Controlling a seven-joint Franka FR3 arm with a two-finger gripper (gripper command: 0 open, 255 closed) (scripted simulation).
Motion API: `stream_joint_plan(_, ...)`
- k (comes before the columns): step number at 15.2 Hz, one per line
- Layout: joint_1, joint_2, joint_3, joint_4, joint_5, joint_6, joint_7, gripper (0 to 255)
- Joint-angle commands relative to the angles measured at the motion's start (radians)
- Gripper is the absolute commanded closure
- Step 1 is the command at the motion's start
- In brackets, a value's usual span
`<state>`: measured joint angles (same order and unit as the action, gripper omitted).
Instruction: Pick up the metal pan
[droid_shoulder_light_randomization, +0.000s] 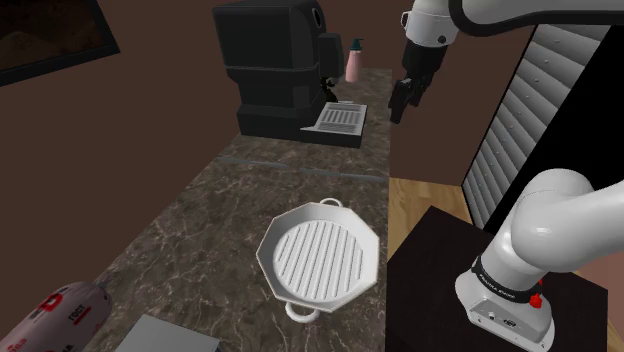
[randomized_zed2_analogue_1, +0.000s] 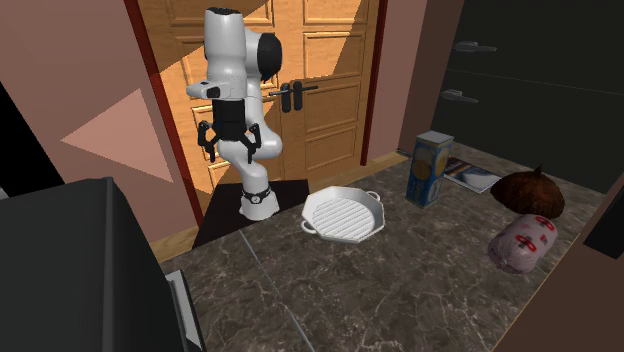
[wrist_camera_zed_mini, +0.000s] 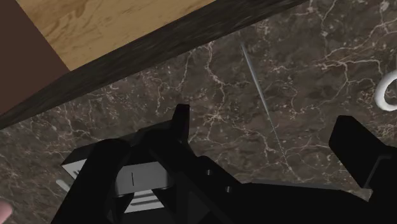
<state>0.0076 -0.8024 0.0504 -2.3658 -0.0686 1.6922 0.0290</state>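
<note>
White octagonal ribbed grill pan (droid_shoulder_light_randomization: 320, 258) lies flat on the dark marble counter (droid_shoulder_light_randomization: 230, 190), close to the long edge beside the stand (droid_shoulder_light_randomization: 440, 262), with a loop handle at each end and bare stone all round it. Gripper (droid_shoulder_light_randomization: 400, 108) hangs high over that same edge, by the black coffee machine (droid_shoulder_light_randomization: 275, 70) at the far end. It is well apart from the pan, fingers (wrist_camera_zed_mini: 180, 121) spread, nothing between. Blue box (randomized_zed2_analogue_1: 432, 168) stands near the pan's other side.

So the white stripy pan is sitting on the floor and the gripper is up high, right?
No: the pan sits on the dark marbled counter, not the floor, as the shoulder view shows. The gripper is up high, yes.
</note>
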Motion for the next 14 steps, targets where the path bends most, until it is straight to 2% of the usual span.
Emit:
stream_joint_plan(1,0.0,0.0,0.0,0.0,0.0,0.0,0.0,0)
stream_joint_plan(8,0.044,-0.153,0.055,-0.259,0.17,0.169,0.167,0)
stream_joint_plan(14,0.116,-0.233,0.147,-0.441,0.345,0.351,0.32,0)
